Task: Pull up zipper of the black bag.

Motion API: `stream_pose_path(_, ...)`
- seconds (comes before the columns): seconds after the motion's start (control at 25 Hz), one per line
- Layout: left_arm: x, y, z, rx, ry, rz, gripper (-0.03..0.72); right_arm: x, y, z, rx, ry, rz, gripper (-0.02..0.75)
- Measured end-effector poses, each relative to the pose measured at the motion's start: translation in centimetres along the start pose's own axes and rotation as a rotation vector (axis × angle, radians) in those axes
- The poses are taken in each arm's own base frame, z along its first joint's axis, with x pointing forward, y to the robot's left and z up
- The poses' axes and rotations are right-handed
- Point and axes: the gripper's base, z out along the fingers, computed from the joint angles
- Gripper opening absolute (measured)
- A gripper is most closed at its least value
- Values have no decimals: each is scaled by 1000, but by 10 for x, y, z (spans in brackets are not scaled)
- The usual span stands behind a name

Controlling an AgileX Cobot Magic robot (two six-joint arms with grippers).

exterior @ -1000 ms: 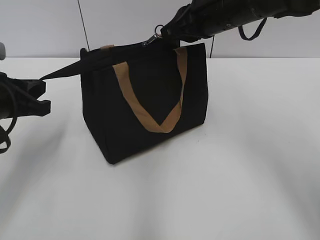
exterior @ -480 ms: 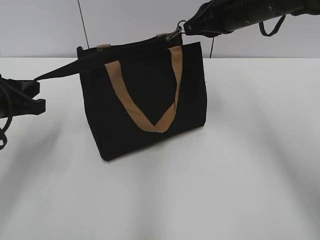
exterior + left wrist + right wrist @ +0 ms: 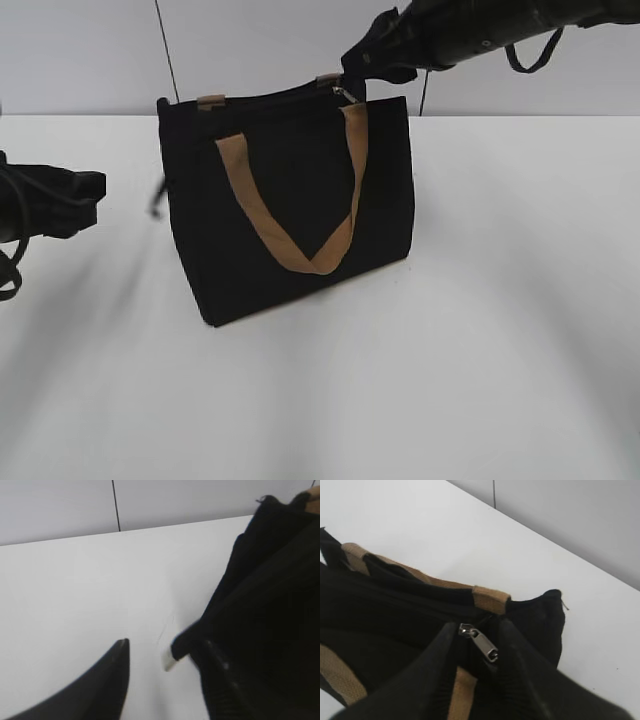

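The black bag [image 3: 290, 200] stands upright mid-table with its tan handles [image 3: 290, 255] hanging. The zipper [image 3: 270, 97] runs along its top edge, and the silver pull [image 3: 345, 94] sits at the right end. My right gripper [image 3: 352, 72] hovers just above that end. In the right wrist view its fingers [image 3: 480, 626] stand apart on either side of the pull [image 3: 481, 642] without clamping it. My left gripper [image 3: 98, 198] is open and empty, left of the bag. In the left wrist view [image 3: 165, 645] a black strap tail with a white tip [image 3: 170, 660] hangs loose beside the bag [image 3: 270, 605].
The white table [image 3: 450, 350] stretches around the bag, with a grey wall behind. A thin dark seam [image 3: 165, 50] runs down the wall. The right arm's cable loop [image 3: 530, 50] hangs above the table's far right.
My left gripper let go of the black strap tail, which swung back to the bag's side. My right gripper released the zipper pull and shifted slightly left. The bag settled upright.
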Motion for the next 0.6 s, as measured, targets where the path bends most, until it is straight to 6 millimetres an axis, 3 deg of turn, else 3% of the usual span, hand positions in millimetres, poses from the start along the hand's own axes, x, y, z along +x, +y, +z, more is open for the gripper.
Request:
stream_pose_path(0.08,1,-1,-1,6,16,-22,496,-1,3,-3,-21,4,-7,364)
stream_pose_path(0.2,-2,-2,-9,19,53,-53,560,-7,8,-14,-44,-2,-8,458)
stream_pose_path(0.36,-16,-4,-25,54,120,-70,577,-9,15,-29,-72,65,-11,483)
stream_pose_path(0.6,-34,-9,-52,115,236,-95,578,8,20,-52,-68,348,26,486)
